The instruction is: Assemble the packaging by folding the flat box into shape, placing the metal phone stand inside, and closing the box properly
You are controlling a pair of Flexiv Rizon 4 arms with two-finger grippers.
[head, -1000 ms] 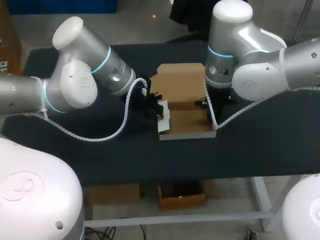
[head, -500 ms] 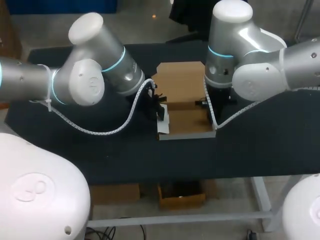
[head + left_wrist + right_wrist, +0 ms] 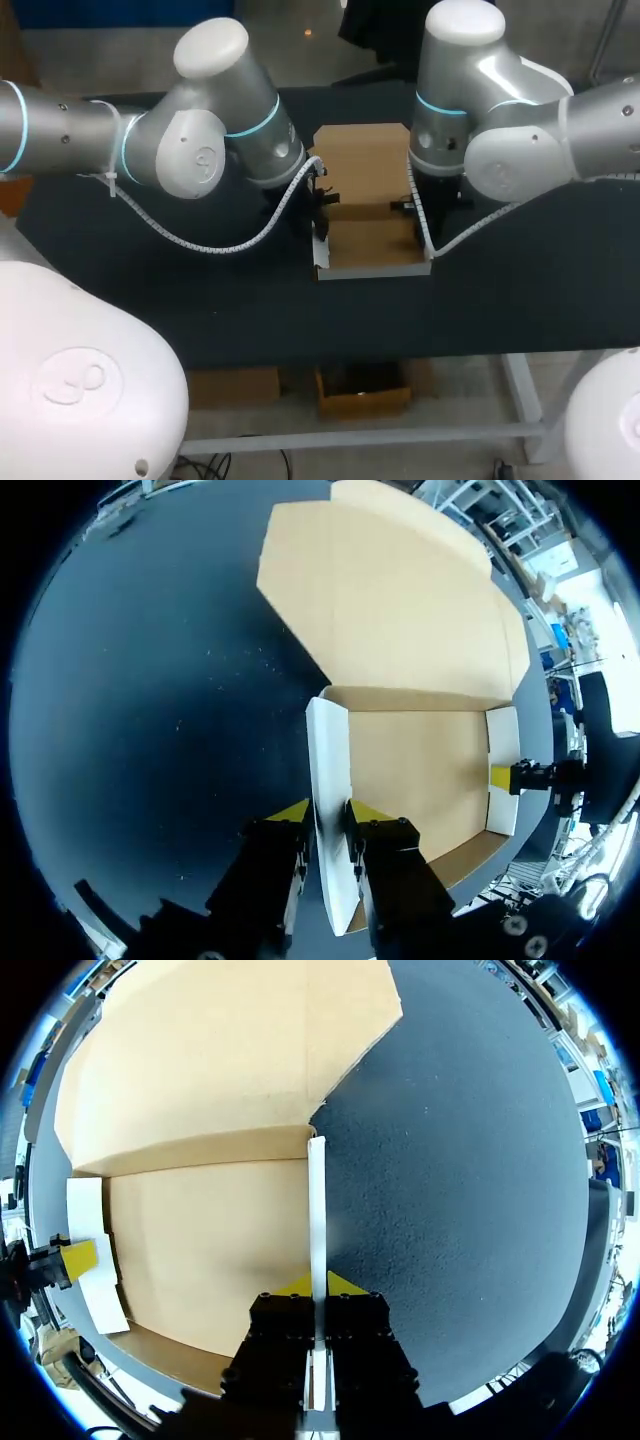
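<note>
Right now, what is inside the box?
Inside the box only its bare floor shows. The left gripper is part open around the left side wall and the right gripper clamps the right one, covering the strip beneath them.

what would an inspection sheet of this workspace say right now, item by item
surface: black table, a few pale specks on it.
job's things: cardboard box half folded; lid flap lies flat behind it; left side wall and right side wall stand upright; metal phone stand not seen in any view.
clutter: nothing seen.
grippers: left gripper part open around left side wall; right gripper shut on right side wall.
cables: white spiral-wrapped left cable and right cable, each hanging in a loop beside the box.
surroundings: nothing seen reaching over the table.
</note>
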